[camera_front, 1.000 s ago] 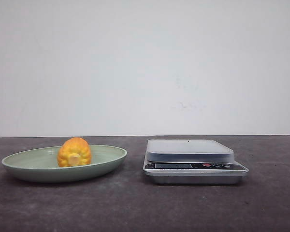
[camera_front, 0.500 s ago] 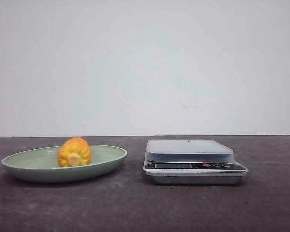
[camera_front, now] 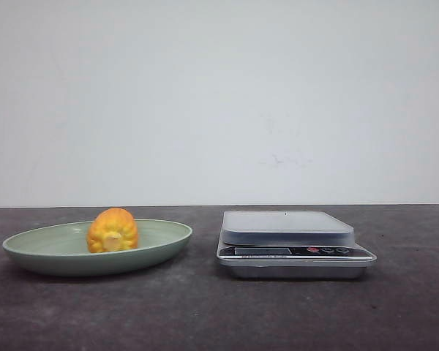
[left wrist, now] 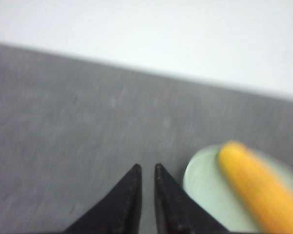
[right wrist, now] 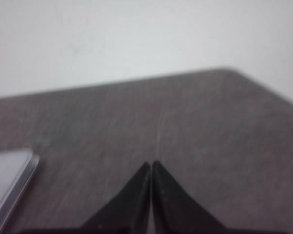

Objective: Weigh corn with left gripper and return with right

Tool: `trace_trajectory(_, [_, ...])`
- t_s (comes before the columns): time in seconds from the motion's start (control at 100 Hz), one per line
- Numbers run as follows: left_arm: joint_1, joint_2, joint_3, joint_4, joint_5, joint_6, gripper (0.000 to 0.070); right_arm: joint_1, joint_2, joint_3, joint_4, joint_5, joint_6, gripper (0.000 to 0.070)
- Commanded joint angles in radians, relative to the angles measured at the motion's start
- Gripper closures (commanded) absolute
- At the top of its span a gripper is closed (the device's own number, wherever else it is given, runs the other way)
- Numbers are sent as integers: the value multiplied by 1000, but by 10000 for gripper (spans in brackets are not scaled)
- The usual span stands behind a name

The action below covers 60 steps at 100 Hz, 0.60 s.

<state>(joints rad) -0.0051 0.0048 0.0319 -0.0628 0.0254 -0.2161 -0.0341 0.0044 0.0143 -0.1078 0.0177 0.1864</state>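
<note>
The corn (camera_front: 113, 230), a stubby orange-yellow cob with its pale end toward the camera, lies in a pale green plate (camera_front: 29, 250) on the left of the table. Neither arm shows in the front view. In the blurred left wrist view, my left gripper (left wrist: 146, 168) hovers over bare table just beside the plate (left wrist: 205, 187), which holds the corn (left wrist: 259, 190). Its black fingers (left wrist: 129, 195) stand a narrow gap apart with nothing between them. My right gripper (right wrist: 151, 163) is shut and empty over bare table, its tips touching.
A silver digital kitchen scale (camera_front: 287, 228) with a grey weighing platform sits to the right of the plate, nothing on it. Its corner (right wrist: 7, 178) shows at the edge of the right wrist view. A white wall stands behind the dark grey table (camera_front: 205, 314).
</note>
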Motion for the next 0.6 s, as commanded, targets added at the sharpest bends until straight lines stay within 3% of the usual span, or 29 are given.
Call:
trace_trajectory(0.0, [-2,0,-16,8,1,-67,700,0,0,-3,-27,-11,25,700])
trace_trajectory(0.16, [-2,0,-16,5,1,-73,700,0,0,-3,-70,-62,42,700])
trace_trajectory(0.23, [-2,0,-14,3,1,-134,697,0,0,1,-70,-88,56,700])
trace_trajectory(0.36, [-2,26,11,-53,3,-254,691,0,13,36,-74,-97,172,700])
trace_trajectory(0.45, [-3,80,42,-44,47,-351,690,0,56,96,-71,-97,226,700])
trace_trajectory(0.59, [-3,196,156,-14,65,-375,690,3,173,217,-72,-105,233,700])
